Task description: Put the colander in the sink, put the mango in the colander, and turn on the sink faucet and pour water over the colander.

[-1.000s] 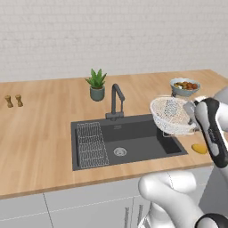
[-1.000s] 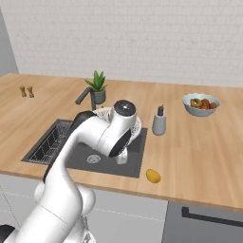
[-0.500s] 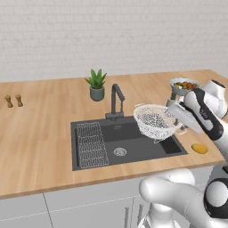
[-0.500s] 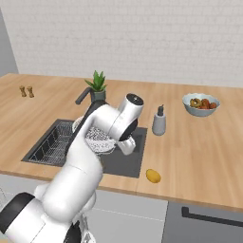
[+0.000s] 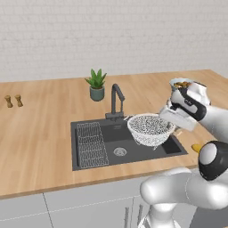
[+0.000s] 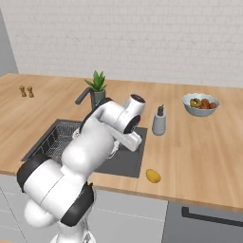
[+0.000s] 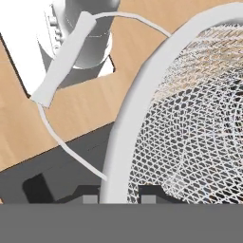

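Left base view: I see the round white perforated colander [image 5: 150, 129] held in the air over the right half of the large dark grey rectangular sink [image 5: 127, 153], its rim tilted slightly. The end effector [image 5: 170, 118] is clamped on the colander's right rim. The dark grey angular faucet [image 5: 116, 100] stands just behind the basin, with a potted green plant [image 5: 96, 84] beyond it on the wooden desk [image 5: 40, 129]. A sliver of the small yellow-orange mango [image 5: 196, 147] shows at the arm's edge.

Right base view: I see the mango [image 6: 153, 176] lying on the desk right of the sink, apart from it. A grey-blue fruit bowl [image 6: 201, 104] sits farther back.

Hand view: I see the colander's white rim [image 7: 142, 104] and mesh close up, a thin wire side handle [image 7: 64, 61] at left.
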### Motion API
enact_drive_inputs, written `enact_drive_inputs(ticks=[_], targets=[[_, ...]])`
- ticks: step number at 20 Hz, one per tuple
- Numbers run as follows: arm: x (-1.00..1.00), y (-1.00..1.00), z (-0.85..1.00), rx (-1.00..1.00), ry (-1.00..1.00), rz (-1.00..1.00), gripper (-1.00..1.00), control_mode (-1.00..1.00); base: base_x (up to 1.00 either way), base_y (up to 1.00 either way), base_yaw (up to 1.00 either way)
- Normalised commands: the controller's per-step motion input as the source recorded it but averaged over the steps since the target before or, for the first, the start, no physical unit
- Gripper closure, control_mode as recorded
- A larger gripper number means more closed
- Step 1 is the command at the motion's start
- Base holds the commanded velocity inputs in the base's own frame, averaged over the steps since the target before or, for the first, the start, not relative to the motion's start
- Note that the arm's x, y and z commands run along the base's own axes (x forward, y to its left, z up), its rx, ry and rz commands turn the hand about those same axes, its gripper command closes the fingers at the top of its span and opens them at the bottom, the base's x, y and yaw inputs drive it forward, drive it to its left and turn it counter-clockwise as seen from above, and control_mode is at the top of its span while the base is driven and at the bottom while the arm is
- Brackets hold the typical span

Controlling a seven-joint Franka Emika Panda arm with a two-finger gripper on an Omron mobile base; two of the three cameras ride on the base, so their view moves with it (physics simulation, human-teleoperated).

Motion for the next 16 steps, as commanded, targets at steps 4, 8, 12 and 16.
enact_drive_inputs(ticks=[4, 8, 12, 16], targets=[[0.49, 0.10, -0.46, -0.06, 0.00, 0.24, 1.00, -1.00, 0.00, 0.00, 0.00], [0.57, 0.19, -0.39, -0.02, 0.00, 0.19, 1.00, -1.00, 0.00, 0.00, 0.00], [0.62, 0.32, -0.33, 0.00, 0.00, 0.16, 1.00, -1.00, 0.00, 0.00, 0.00], [0.59, 0.28, -0.31, 0.00, 0.00, 0.14, 1.00, -1.00, 0.00, 0.00, 0.00]])
